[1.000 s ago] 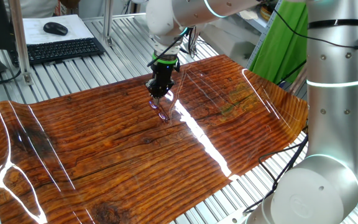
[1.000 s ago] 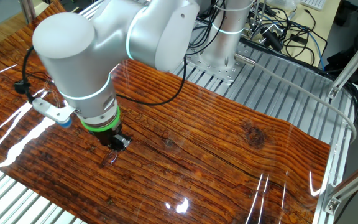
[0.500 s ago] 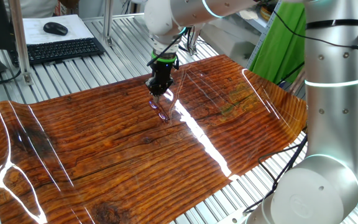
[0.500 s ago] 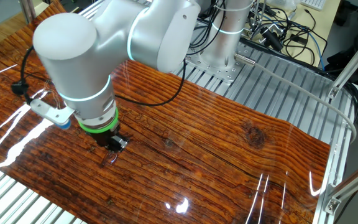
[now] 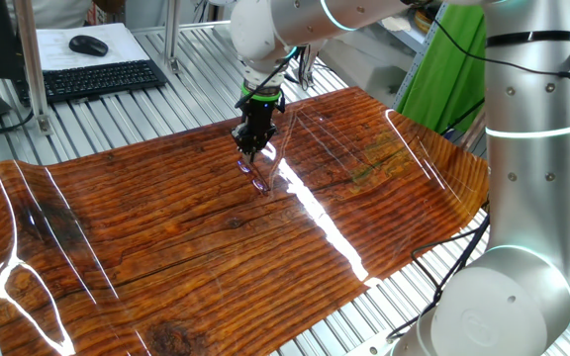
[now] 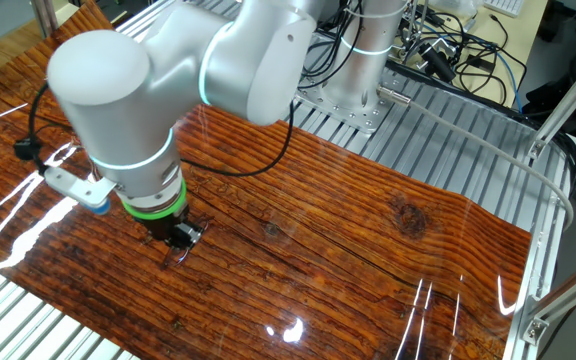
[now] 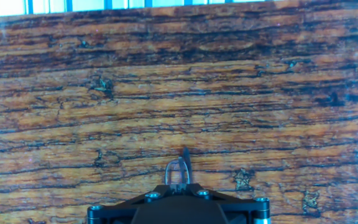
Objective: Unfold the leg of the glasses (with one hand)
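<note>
One fixed view: my gripper [image 5: 250,148] is still at the same height; the glasses [image 5: 256,178] hang from its fingertips just above the glossy wood-grain table [image 5: 166,247]. Other fixed view: my arm has shifted left, the glasses [image 6: 179,256] barely visible. Hand view: a thin loop [image 7: 178,171] at my fingertips; finger state unclear.

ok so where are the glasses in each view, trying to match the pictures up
One fixed view: the glasses hang upper-middle, just below the gripper.
The other fixed view: lower left, under the gripper.
Hand view: a thin wire piece at bottom centre.
Shared landmark: the wood-grain mat.
</note>
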### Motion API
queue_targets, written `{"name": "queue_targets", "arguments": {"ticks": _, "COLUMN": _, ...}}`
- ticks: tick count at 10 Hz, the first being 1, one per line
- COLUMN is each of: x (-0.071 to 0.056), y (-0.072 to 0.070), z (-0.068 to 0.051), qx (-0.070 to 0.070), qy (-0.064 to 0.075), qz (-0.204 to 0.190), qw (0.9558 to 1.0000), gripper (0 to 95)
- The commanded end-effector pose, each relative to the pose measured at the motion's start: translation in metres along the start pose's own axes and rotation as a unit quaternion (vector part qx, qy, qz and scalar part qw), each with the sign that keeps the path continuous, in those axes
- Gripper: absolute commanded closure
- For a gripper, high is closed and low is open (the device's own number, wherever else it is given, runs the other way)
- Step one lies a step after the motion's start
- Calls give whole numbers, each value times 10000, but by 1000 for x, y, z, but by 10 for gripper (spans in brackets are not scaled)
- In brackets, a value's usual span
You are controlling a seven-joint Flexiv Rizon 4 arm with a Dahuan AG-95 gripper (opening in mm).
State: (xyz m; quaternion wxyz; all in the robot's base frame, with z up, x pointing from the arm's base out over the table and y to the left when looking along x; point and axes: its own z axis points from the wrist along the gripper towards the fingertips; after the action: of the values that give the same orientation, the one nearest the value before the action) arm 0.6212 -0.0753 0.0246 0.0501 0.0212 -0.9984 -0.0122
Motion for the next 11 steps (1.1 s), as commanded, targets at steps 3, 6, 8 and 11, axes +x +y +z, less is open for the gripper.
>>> {"name": "queue_targets", "arguments": {"ticks": 3, "x": -2, "y": 0, "z": 2, "qx": -14, "qy": 23, "qz": 18, "qw": 10000, "gripper": 760}}
{"name": "queue_targets", "arguments": {"ticks": 6, "x": -2, "y": 0, "z": 2, "qx": -25, "qy": 32, "qz": 18, "qw": 10000, "gripper": 760}}
{"name": "queue_targets", "arguments": {"ticks": 8, "x": -1, "y": 0, "z": 3, "qx": -29, "qy": 36, "qz": 11, "qw": 10000, "gripper": 760}}
{"name": "queue_targets", "arguments": {"ticks": 11, "x": 2, "y": 1, "z": 5, "qx": -42, "qy": 31, "qz": 18, "qw": 10000, "gripper": 760}}
